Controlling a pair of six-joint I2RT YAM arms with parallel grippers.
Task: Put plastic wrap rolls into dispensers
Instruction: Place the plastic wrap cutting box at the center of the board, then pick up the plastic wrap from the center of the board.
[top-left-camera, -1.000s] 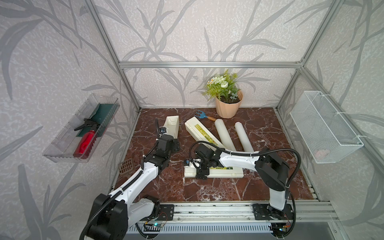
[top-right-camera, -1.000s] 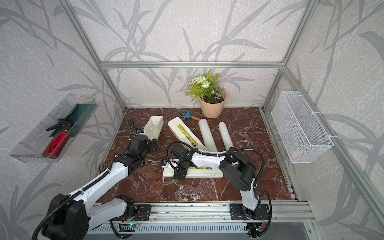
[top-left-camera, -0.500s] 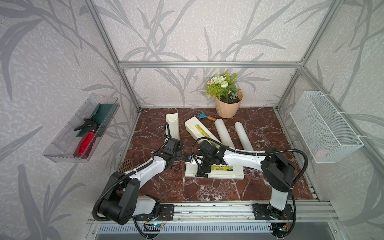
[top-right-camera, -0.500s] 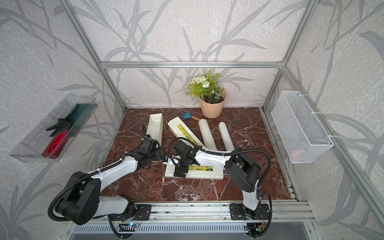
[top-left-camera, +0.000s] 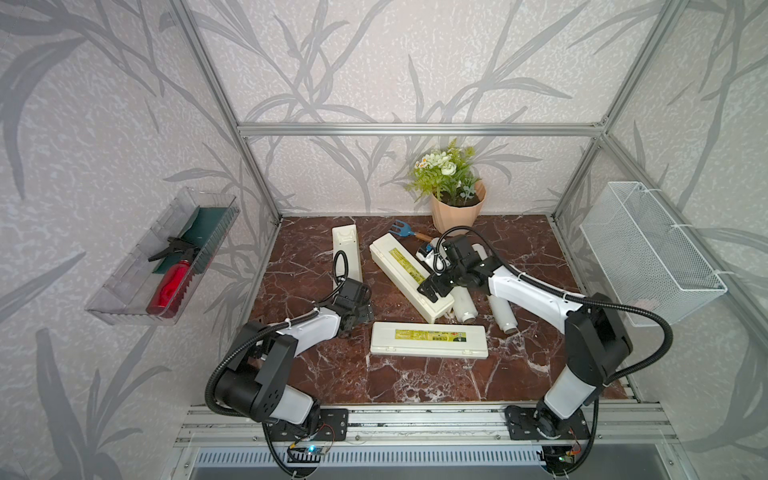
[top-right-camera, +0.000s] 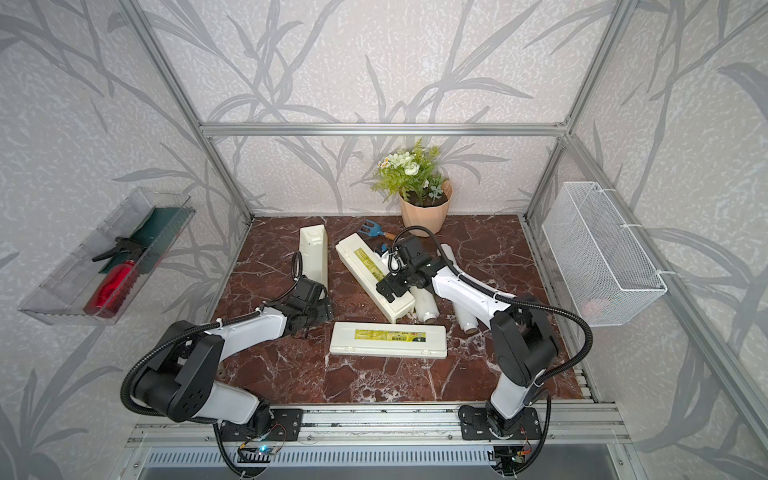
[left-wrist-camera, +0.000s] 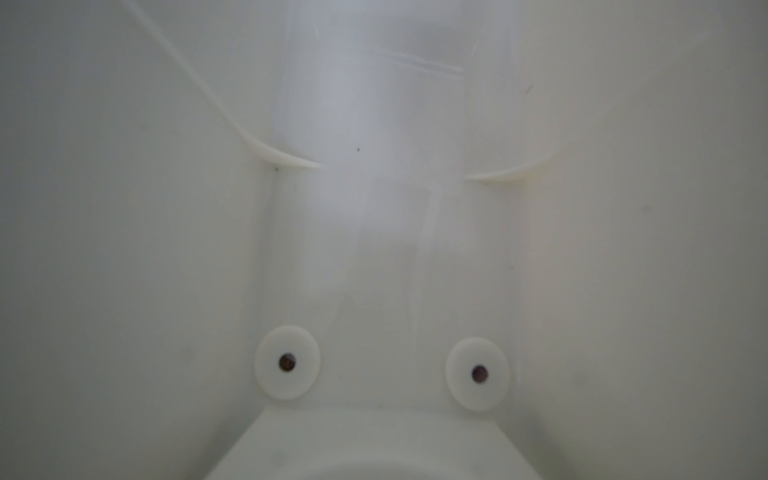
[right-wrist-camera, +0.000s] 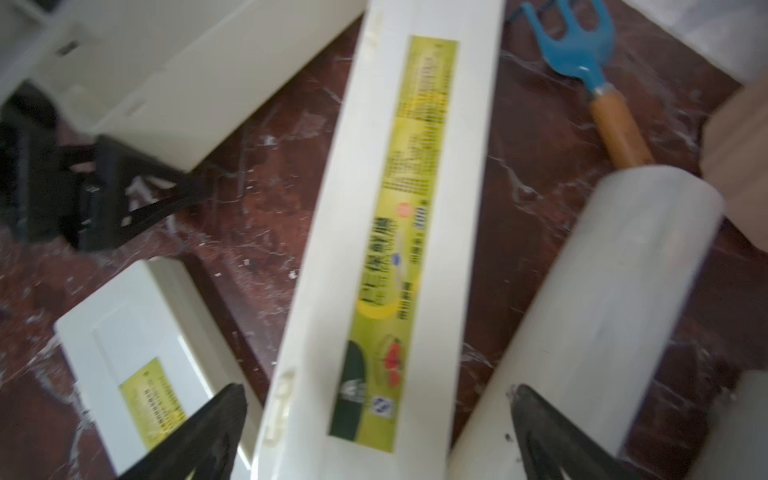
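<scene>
My right pincer (right-wrist-camera: 378, 392): jaws wide apart, empty, hanging over the near half of the diagonal dispenser (right-wrist-camera: 399, 232), a long cream-white plastic box with a yellow-green label strip on its lid.

My left pincer (top-left-camera: 360, 311): at the near end of an unlabelled box (top-left-camera: 347, 253), long and cream-white. Its wrist view is all pale plastic with no fingers showing, so I cannot tell whether it is clamped or free.

Step, as I read it: reaching for the near roll, to put it in the open unlabelled box.
- One right fingertip (right-wrist-camera: 544, 436) hangs over the near roll (right-wrist-camera: 602, 291), a slim white glossy cylinder of plastic wrap just beside the box. I'd shift toward the roll before closing.
- Small tabs sit along the long edge away from that roll. Hinge or catch, cannot tell.
- Smooth plastic on the red-brown marble tabletop (top-left-camera: 415, 382) will likely skate, so I'd set the roll in gently and brace the unlabelled box with the left.

The second roll (top-left-camera: 503, 316) lies alongside the first under my right arm. Both are out on the marble, neither boxed.

Containers:
- Flat dispenser (top-left-camera: 428, 339), same make, nearest the rail: lid down, contents hidden.
- Clear plastic wall tray (top-left-camera: 120, 286): red spray bottle (top-left-camera: 170, 284), dark green cloth (top-left-camera: 208, 224).
- White wire wall basket (top-left-camera: 648, 253): a faint pinkish something, too small to name.
- Peach pot (top-left-camera: 457, 214): green plant with white flowers (top-left-camera: 446, 174).
</scene>
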